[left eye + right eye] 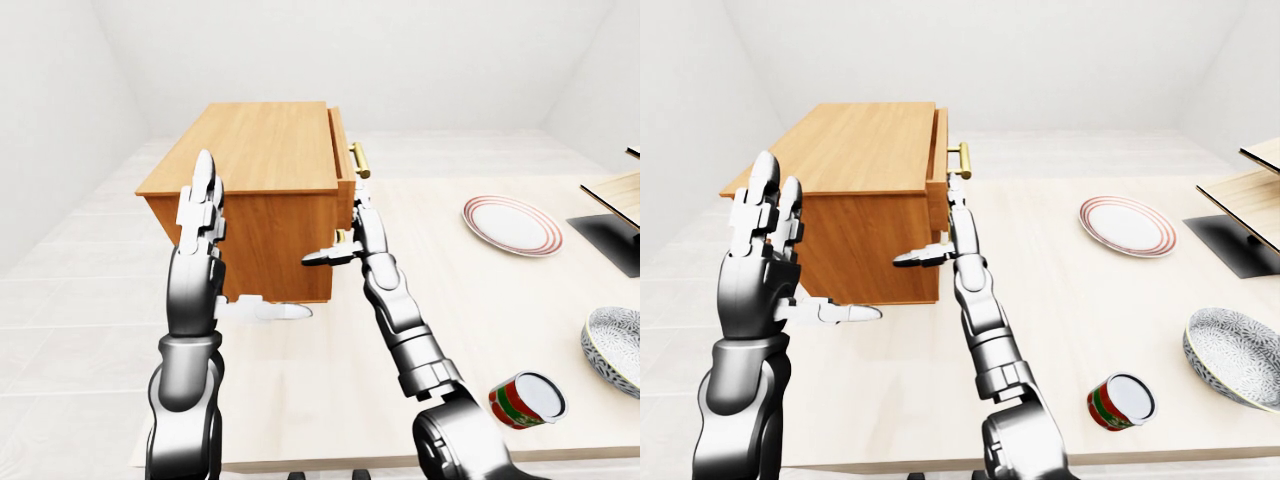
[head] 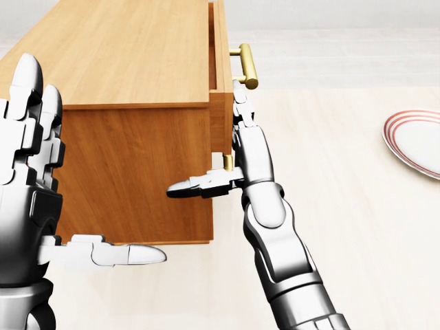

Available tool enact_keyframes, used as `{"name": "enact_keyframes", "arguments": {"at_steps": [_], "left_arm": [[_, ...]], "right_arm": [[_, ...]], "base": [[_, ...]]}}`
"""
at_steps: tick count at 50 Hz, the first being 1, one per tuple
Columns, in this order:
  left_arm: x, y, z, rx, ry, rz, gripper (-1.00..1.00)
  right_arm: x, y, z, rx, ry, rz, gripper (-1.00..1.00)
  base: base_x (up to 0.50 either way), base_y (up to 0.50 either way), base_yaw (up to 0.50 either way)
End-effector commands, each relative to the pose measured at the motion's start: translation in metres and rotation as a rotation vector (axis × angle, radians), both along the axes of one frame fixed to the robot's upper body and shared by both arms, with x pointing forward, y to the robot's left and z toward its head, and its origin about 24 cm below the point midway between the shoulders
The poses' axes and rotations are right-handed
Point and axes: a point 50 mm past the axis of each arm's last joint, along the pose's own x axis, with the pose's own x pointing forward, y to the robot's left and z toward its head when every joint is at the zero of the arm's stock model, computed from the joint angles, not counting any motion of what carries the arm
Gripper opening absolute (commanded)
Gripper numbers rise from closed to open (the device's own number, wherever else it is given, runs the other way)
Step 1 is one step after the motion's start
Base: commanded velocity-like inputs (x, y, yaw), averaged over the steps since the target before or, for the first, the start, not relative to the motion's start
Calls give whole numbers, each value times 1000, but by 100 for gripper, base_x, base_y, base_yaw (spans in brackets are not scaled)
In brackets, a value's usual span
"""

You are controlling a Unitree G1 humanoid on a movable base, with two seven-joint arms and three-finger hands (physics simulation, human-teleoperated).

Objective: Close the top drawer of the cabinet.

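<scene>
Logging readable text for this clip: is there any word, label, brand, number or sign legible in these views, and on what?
None can be read.
The can standing on the table has a red and green wrapper, but any print on it is too small to make out.
The cabinet, plate and patterned bowl carry no lettering.
</scene>
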Motion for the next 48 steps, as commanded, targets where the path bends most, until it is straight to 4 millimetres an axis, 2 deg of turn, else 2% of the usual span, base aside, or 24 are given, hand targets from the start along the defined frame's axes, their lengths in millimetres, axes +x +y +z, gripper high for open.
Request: {"name": "enact_keyframes", "arguments": {"at_steps": [1, 29, 42, 48], "left_arm": [[-1, -1, 0, 0, -1, -7, 100], [-1, -1, 2, 1, -7, -6, 100], [0, -1, 0, 2, 2, -2, 100], [0, -1, 0, 2, 2, -2, 100]], "right_arm": [[-6, 34, -3, -61, 5, 153, 100], [-9, 72, 0, -61, 16, 264, 100], [-11, 80, 0, -61, 24, 291, 100], [-10, 77, -7, -64, 49, 284, 100]], "base": [[0, 0, 1], [0, 0, 0], [0, 0, 0], [0, 0, 0]]}}
